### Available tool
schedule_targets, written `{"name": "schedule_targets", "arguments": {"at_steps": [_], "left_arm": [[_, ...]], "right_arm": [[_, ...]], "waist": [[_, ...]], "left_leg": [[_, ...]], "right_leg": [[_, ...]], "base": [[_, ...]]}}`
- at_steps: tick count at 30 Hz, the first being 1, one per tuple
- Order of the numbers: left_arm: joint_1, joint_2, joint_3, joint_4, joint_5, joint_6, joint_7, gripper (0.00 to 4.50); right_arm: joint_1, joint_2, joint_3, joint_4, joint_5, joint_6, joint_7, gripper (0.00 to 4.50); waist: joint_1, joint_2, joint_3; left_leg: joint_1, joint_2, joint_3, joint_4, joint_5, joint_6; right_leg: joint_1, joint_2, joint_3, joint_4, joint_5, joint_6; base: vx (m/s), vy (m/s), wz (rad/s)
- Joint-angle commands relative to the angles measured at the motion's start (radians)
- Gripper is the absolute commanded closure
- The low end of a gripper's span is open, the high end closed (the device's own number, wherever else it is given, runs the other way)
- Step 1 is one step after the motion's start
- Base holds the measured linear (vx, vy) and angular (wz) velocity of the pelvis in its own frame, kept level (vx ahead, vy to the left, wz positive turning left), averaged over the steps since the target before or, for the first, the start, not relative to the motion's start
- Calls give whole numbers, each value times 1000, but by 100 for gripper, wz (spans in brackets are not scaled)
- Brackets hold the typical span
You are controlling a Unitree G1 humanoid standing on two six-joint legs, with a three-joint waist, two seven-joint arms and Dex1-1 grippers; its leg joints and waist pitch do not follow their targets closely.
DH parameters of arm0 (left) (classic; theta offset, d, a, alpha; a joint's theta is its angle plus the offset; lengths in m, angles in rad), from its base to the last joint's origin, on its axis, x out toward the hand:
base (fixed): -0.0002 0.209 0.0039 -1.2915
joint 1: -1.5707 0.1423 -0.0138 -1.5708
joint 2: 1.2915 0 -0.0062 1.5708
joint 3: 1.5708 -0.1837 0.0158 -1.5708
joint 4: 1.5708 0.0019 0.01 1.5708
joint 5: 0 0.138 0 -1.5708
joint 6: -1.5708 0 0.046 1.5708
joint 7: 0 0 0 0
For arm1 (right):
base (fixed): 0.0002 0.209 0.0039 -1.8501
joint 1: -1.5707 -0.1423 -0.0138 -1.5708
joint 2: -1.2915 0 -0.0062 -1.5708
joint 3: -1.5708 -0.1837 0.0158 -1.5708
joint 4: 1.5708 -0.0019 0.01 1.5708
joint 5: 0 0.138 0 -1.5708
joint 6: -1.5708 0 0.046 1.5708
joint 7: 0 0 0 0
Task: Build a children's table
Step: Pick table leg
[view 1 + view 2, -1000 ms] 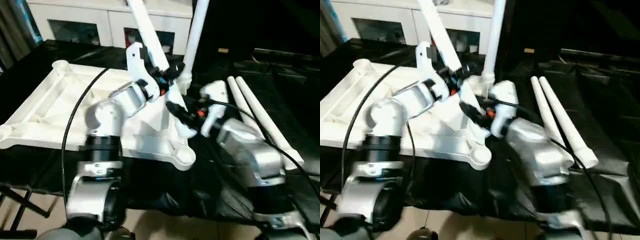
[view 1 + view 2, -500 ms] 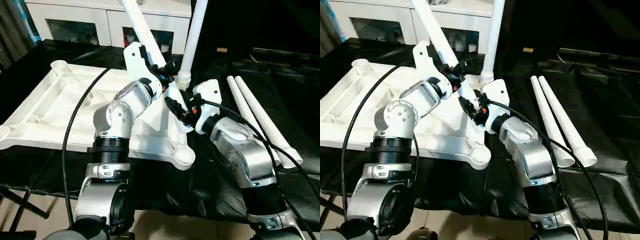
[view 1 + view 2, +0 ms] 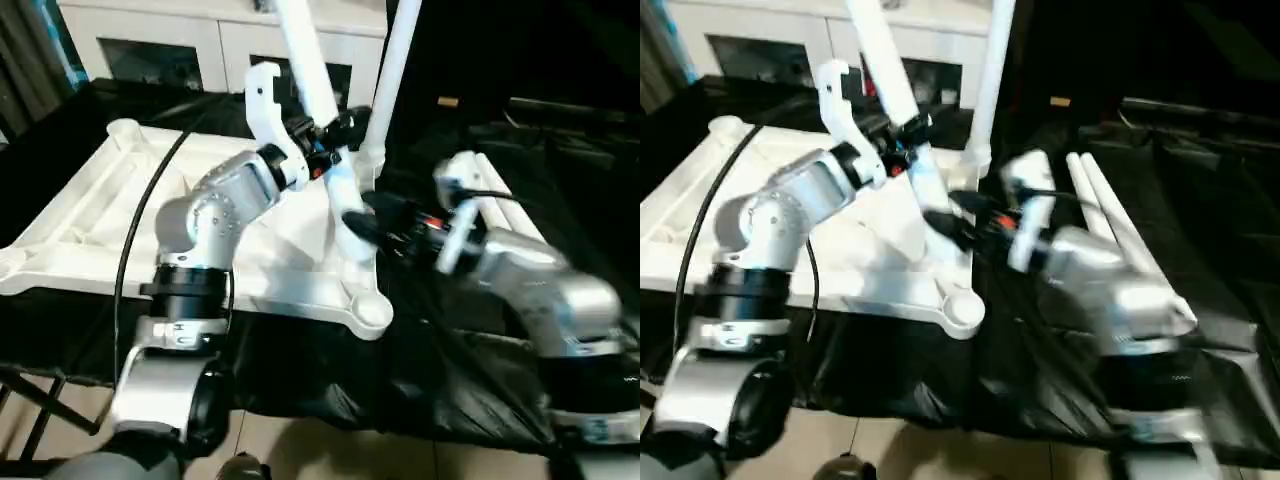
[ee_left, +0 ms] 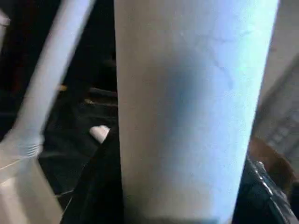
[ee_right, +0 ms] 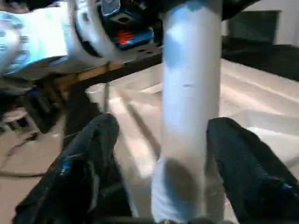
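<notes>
Tabletop (image 3: 90, 230): white plastic, it lies with the ribbed underside up on a table with black cloth (image 3: 330, 370); round sockets at its corners.
Tilted leg (image 3: 310, 90): white tube, leaning, its lower end is in the air above the tabletop near the right edge.
Left gripper (image 3: 325, 140): its black fingers are closed around the tilted leg, at the middle of the tube.
Right gripper (image 5: 161, 154): its 2 fingers (image 5: 91, 158) stand spread, 1 on each side of the lower part of the same leg, with a gap to the tube.
Upright leg (image 3: 390, 80): stands in the far right corner socket.
Spare legs (image 3: 1110, 230): 2 tubes lying side by side on the cloth, to the right of the tabletop.
Cabinet (image 3: 200, 45): white, with glass doors, behind the table.
</notes>
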Motion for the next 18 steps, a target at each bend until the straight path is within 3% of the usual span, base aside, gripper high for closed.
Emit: {"name": "schedule_targets", "arguments": {"at_steps": [1,3,4,6,12,14,17,18], "left_arm": [[-37,13,-42,-21,-51,34,-109,266],[-37,20,-48,-23,-58,42,-135,266],[-35,29,-59,-26,-67,54,-181,266],[-37,34,-67,-32,-101,84,-256,266],[-36,63,-108,-53,-156,109,-432,266],[-38,63,-112,-49,-162,111,-457,266],[-37,71,-135,-63,-180,115,-537,266],[-37,75,-140,-64,-182,114,-553,266]], "right_arm": [[-31,-15,12,26,52,46,57,85],[-39,-20,12,37,57,50,66,76],[-50,-25,16,55,65,61,91,76],[-62,-39,23,74,78,88,129,76],[-75,-63,60,89,77,104,178,76],[-78,-66,65,90,85,113,191,76],[-78,-72,71,77,114,142,232,76],[-79,-73,73,75,119,148,239,93]], "waist": [[-2,-6,-82],[-4,-4,-81],[-1,17,-82],[-5,12,-83],[-6,22,-85],[-7,17,-85],[-6,22,-85],[-6,29,-86]], "left_leg": [[15,38,-11,-56,-51,53],[17,36,-10,-56,-63,45],[17,36,-12,-54,-68,38],[18,36,-11,-55,-80,28],[18,36,-12,-54,-91,23],[17,35,-10,-53,-95,27],[17,37,-11,-54,-95,31],[17,38,-12,-53,-94,29]], "right_leg": [[66,-86,52,-63,-36,-197],[64,-86,51,-67,-58,-205],[61,-88,52,-65,-62,-209],[66,-83,52,-66,-40,-221],[68,-81,50,-65,-21,-239],[69,-81,51,-67,-28,-235],[69,-80,49,-69,-57,-230],[68,-79,48,-66,-55,-231]], "base": [[0,0,0],[0,0,0],[0,0,0],[0,0,0],[0,0,0],[0,0,0],[0,0,0],[0,0,0]]}}
